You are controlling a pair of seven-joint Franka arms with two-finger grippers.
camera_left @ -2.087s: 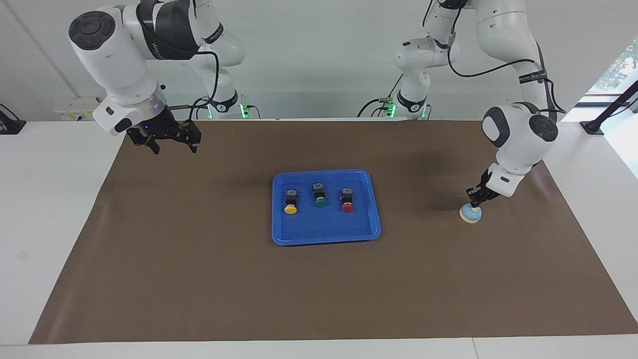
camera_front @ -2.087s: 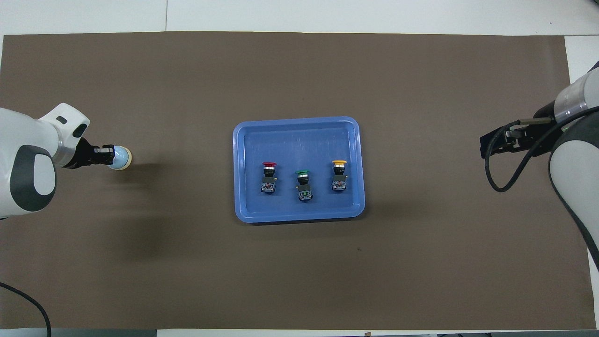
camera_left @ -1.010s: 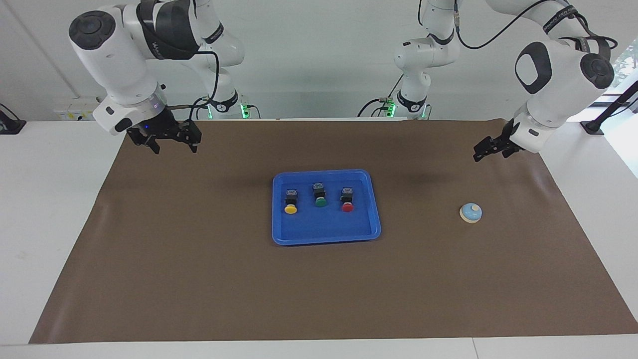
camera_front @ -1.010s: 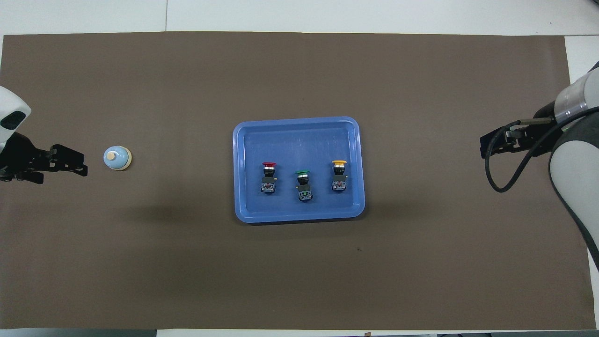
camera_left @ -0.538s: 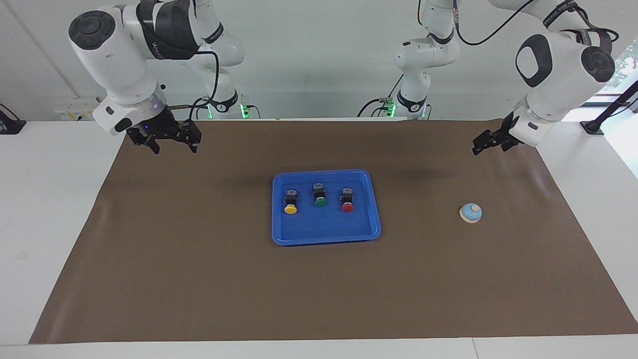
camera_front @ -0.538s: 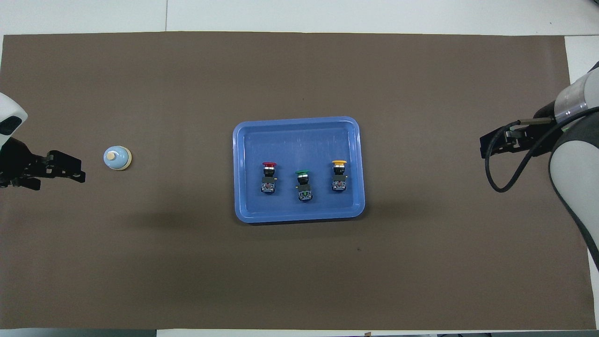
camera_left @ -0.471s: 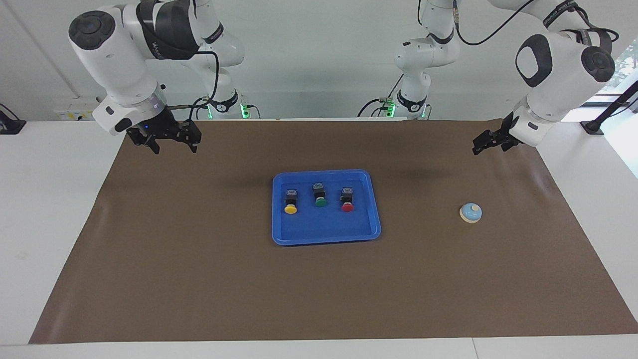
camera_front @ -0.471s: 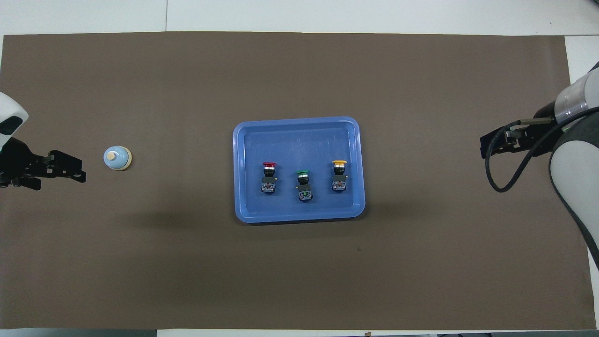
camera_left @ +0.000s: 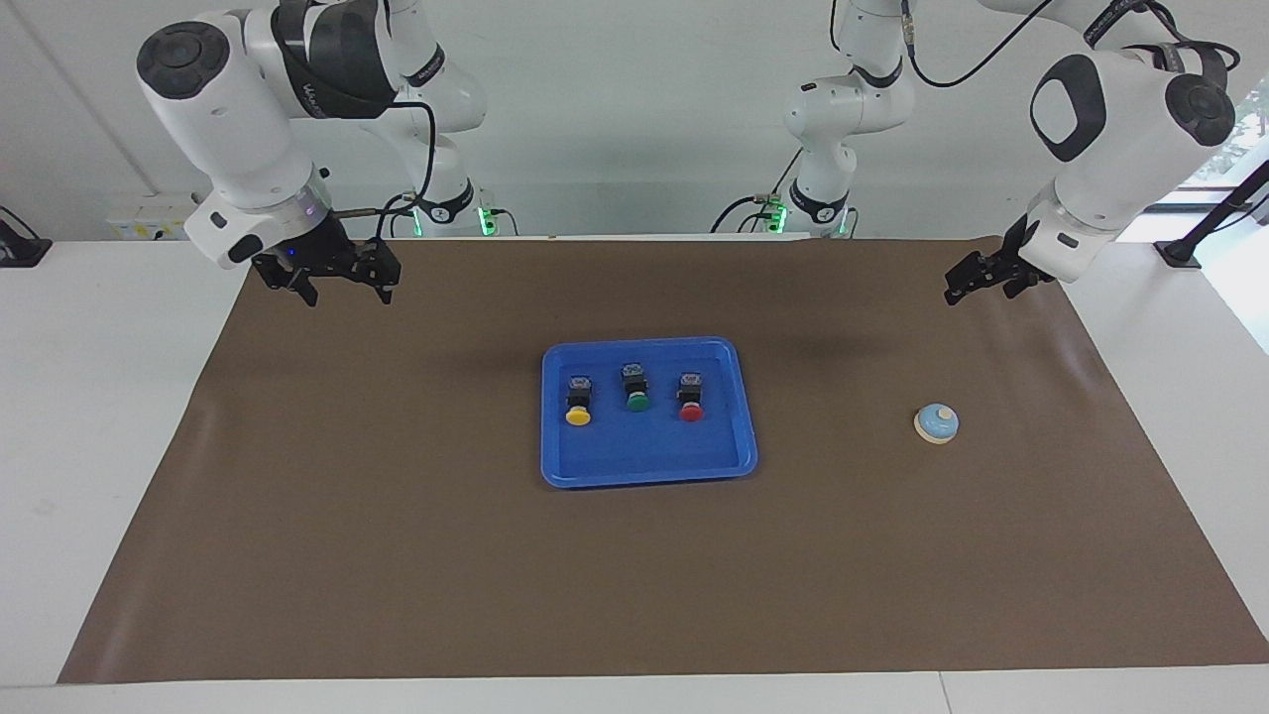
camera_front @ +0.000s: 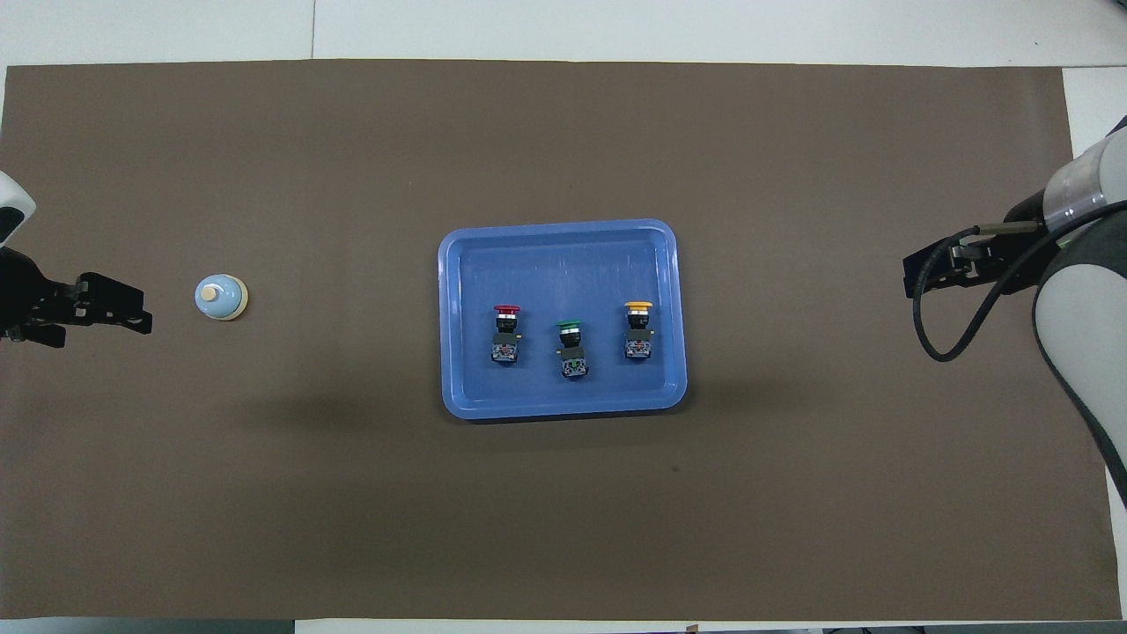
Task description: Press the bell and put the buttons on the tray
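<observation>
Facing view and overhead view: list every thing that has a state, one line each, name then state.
bell: on the brown mat, already pressed
yellow button: on the tray
green button: on the tray
red button: on the tray
left gripper: open, empty, raised over the mat
right gripper: open, empty, waiting over the mat's edge

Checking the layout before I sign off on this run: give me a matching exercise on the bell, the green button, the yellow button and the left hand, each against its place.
Things:
1. bell
2. green button
3. yellow button
4. left hand

Places:
A. in the blue tray, middle of the row of three
B. raised over the brown mat, at the left arm's end
C. in the tray, toward the right arm's end of the row
D. on the mat, outside the tray, toward the left arm's end

Pairs: 1-D, 2-A, 3-C, 4-B
</observation>
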